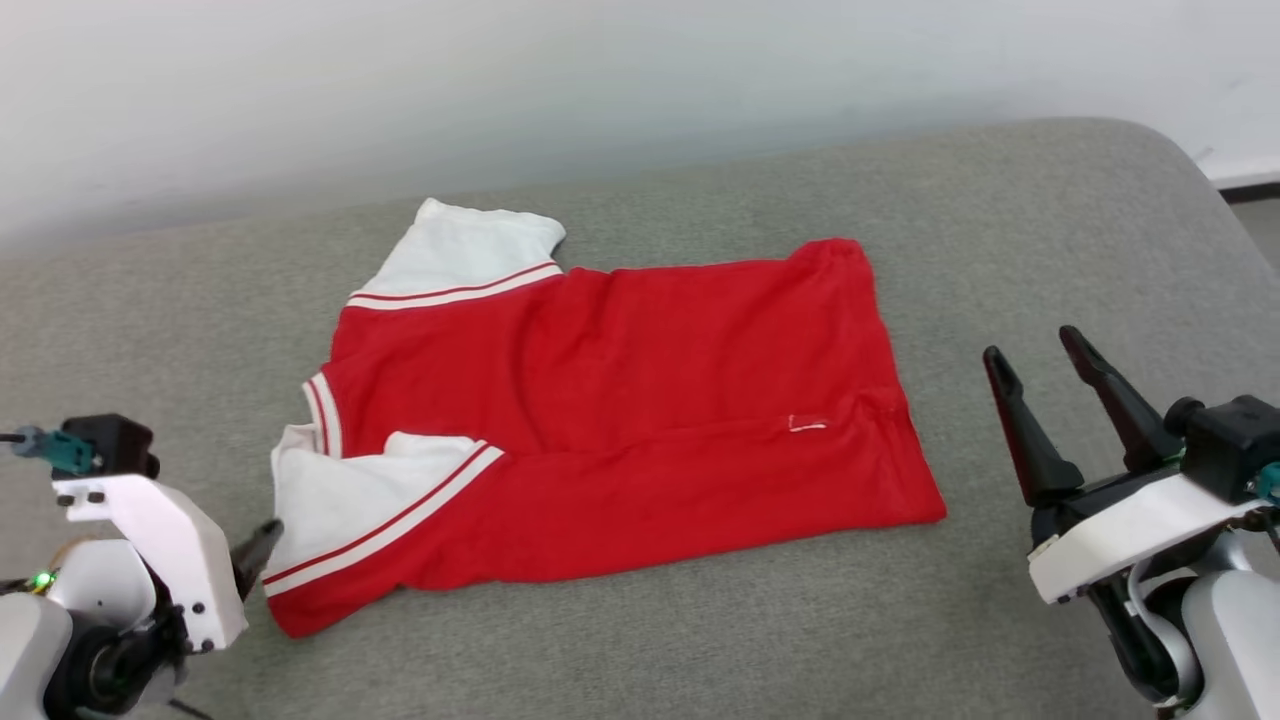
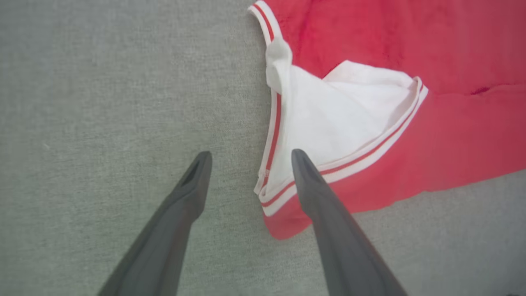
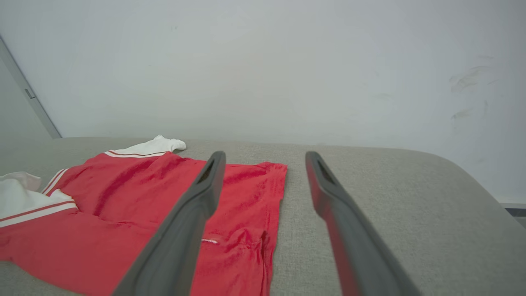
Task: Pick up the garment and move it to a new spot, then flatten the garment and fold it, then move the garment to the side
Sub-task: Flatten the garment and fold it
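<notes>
The garment (image 1: 640,400) lies spread on the grey padded surface (image 1: 1000,220), red body flat, collar end to the left. One white sleeve with striped trim points to the back, the other is folded over the front left corner. My left gripper (image 1: 262,548) sits low beside that front sleeve. In the left wrist view it (image 2: 250,157) is open, with the sleeve edge of the garment (image 2: 337,119) by its right finger and nothing held. My right gripper (image 1: 1037,353) stands open and empty to the right of the hem, and the right wrist view shows it (image 3: 265,156) above the garment (image 3: 123,197).
A pale wall (image 1: 600,80) runs right behind the padded surface. The surface rounds off at its back right corner, with floor and skirting (image 1: 1250,190) beyond. Bare grey padding lies in front of and to the right of the shirt.
</notes>
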Tool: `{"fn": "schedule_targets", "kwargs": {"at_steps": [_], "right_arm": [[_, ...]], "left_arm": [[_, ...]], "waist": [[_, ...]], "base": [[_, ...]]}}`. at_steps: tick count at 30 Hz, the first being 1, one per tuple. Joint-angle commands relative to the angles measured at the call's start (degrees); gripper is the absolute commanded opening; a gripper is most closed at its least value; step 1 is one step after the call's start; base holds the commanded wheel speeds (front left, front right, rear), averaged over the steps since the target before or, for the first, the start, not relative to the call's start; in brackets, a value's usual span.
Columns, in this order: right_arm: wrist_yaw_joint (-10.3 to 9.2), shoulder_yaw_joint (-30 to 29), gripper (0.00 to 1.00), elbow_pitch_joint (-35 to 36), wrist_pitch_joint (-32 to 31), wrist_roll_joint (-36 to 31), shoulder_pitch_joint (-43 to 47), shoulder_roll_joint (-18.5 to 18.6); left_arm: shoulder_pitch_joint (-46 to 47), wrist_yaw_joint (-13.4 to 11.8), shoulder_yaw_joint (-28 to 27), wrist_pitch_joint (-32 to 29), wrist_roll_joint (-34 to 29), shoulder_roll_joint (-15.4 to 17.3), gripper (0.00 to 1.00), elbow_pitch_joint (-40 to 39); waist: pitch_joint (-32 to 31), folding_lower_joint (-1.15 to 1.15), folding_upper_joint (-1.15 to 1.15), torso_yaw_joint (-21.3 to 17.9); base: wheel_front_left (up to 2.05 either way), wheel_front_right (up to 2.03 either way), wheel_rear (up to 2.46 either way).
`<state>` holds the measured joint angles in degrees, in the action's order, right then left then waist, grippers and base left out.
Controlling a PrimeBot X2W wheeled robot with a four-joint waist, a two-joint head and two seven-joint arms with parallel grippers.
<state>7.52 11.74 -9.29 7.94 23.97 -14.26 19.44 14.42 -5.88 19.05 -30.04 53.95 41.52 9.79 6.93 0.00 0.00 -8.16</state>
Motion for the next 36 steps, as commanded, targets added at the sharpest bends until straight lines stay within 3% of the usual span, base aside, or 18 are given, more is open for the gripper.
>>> {"fn": "schedule_targets", "kwargs": {"at_steps": [1, 7, 12, 13, 14, 15, 16, 20, 23, 28, 29, 36], "right_arm": [[-0.06, -0.21, 1.0, 1.3, -0.26, -0.65, 0.59, -0.83], [-0.06, -1.44, 1.0, 5.22, -1.78, -1.81, 2.34, -3.02], [-0.06, -2.13, 1.0, 6.42, -2.9, -1.71, 2.71, -3.14], [-0.06, -2.26, 1.0, 6.6, -3.26, -1.6, 2.57, -3.03], [-0.06, -2.46, 1.0, 6.81, -3.42, -1.5, 2.49, -2.79], [-0.06, -2.7, 1.0, 6.88, -3.84, -1.39, 2.47, -2.57], [-0.06, -2.97, 1.0, 7.09, -4.19, -1.21, 2.38, -2.34], [-0.06, -3.79, 1.0, 7.23, -7.98, 0.36, 1.54, -0.92], [-0.06, -3.98, 1.0, 6.3, -14.71, 3.57, 0.73, 0.58], [-0.06, -3.29, 1.0, 3.76, -32.0, 8.44, -1.44, 3.81], [-0.06, -2.4, 1.0, 2.31, -40.99, 10.7, -3.21, 4.92], [-0.05, -2.41, 1.0, -4.15, -50.98, 11.8, -7.95, 3.34]], "left_arm": [[-0.82, -0.48, 0.51, -1.61, 0.3, 0.51, 1.0, 0.01], [-2.48, -2.35, 1.82, -7.51, 2.45, 0.95, 1.0, 0.48], [-3.13, -2.71, 3.1, -9.37, 4.21, -1.74, 1.0, 2.84], [-3.44, -2.7, 3.65, -10.12, 4.7, -2.52, 0.88, 3.31], [-3.7, -2.57, 4.27, -10.53, 4.93, -3.08, 0.58, 3.49], [-3.7, -2.35, 4.36, -10.08, 5.2, -3.84, 0.35, 3.41], [-3.61, -2.16, 4.29, -9.88, 5.51, -4.53, 0.0, 3.41], [-2.87, -1.84, 4.13, -8.73, 4.91, -4.31, 0.0, 3.27], [-1.66, -1.74, 3.31, -6.64, 3.69, -3.86, 0.0, 2.45], [-0.05, -1.48, 1.65, -2.89, 2.71, -3.64, 0.0, -0.53], [0.82, -1.36, 1.33, -1.3, 1.93, -3.63, 0.0, -3.09], [3.94, -1.56, 2.43, 0.2, -0.21, -5.28, 0.0, -8.07]], "waist": [[0.98, 0.0, 0.0, -1.6], [3.67, 0.0, 0.0, -4.35], [5.24, 0.0, 0.0, -5.23], [5.35, 0.0, 0.0, -5.31], [5.46, 0.0, 0.0, -5.34], [5.56, 0.0, 0.0, -5.32], [5.62, 0.0, 0.0, -5.22], [5.91, 0.0, 0.0, -4.48], [5.93, 0.0, 0.0, -3.48], [6.31, 0.0, 0.0, -1.12], [7.06, 0.0, 0.0, 0.88], [9.8, 0.0, 0.0, 5.01]], "base": [[0.0, 0.0, 0.0], [0.0, 0.0, 0.0], [0.0, 0.0, 0.0], [0.0, 0.0, 0.0], [0.0, 0.0, 0.0], [0.0, 0.0, 0.0], [0.0, 0.0, 0.0], [0.0, 0.0, 0.0], [0.0, 0.0, 0.0], [0.0, 0.0, 0.0], [0.0, 0.0, 0.0], [0.0, 0.0, 0.0]]}}
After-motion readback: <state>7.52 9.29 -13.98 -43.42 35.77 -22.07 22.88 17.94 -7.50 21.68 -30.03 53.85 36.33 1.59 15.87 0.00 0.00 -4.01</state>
